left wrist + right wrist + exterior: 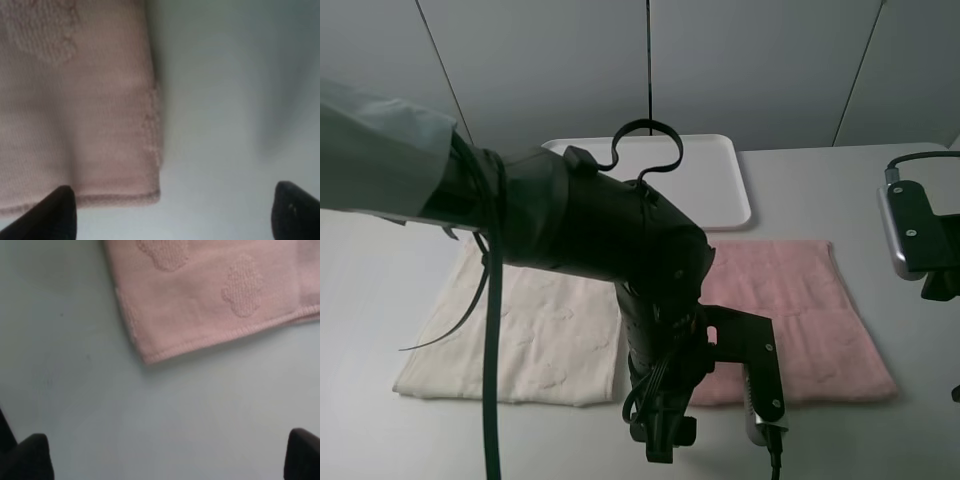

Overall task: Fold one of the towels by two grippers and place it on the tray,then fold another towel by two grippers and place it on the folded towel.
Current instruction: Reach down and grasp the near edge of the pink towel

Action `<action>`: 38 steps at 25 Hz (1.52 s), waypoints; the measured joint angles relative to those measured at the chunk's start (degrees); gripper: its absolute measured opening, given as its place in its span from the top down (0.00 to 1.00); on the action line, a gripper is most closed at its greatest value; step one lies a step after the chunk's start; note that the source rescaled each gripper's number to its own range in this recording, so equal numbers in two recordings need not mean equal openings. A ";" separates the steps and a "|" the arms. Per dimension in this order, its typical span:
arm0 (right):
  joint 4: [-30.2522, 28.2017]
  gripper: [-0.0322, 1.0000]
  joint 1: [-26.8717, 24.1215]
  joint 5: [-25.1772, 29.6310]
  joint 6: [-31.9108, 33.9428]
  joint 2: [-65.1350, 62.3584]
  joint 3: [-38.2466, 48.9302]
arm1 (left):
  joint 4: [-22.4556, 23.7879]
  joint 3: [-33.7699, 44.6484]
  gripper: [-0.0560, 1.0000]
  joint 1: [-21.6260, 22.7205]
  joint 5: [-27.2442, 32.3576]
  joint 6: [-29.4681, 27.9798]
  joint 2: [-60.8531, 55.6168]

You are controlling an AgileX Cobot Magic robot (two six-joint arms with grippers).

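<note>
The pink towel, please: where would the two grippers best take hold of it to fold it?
Probably by its near corners, one per gripper, coming in from the table side. The pink towel lies flat, so only hemmed corners give an edge; the open left gripper and right gripper each face one.

I count two towels in all, one cream towel (pixel 535 340) and one pink towel (pixel 800 310), a single white tray (pixel 715 175), one table (pixel 380 430) under them, and two grippers of my own, my left gripper (pixel 175 212) and my right gripper (pixel 167 455), each showing two dark fingertips in its wrist view.
</note>
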 joint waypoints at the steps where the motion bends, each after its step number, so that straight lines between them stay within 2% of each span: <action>1: -0.11 0.00 0.00 -0.09 -0.42 0.29 0.00 | 0.00 0.00 0.00 -0.24 -0.34 0.00 0.00; 12: -0.66 0.00 0.10 -0.70 -4.19 0.85 3.69 | 0.88 -0.09 0.00 -0.60 -1.60 0.00 2.41; 22: -0.66 0.00 0.10 -8.98 -7.23 0.85 11.33 | 0.87 -0.56 0.00 -0.60 -1.50 -0.09 2.76; 29: 2.13 0.00 0.10 -13.65 -10.42 1.52 11.92 | 0.87 -0.56 0.00 -0.60 -1.50 -0.09 2.76; 38: 2.36 0.00 0.10 -17.48 -11.61 9.17 11.92 | 1.03 -0.56 0.00 -0.60 -1.50 -0.31 2.76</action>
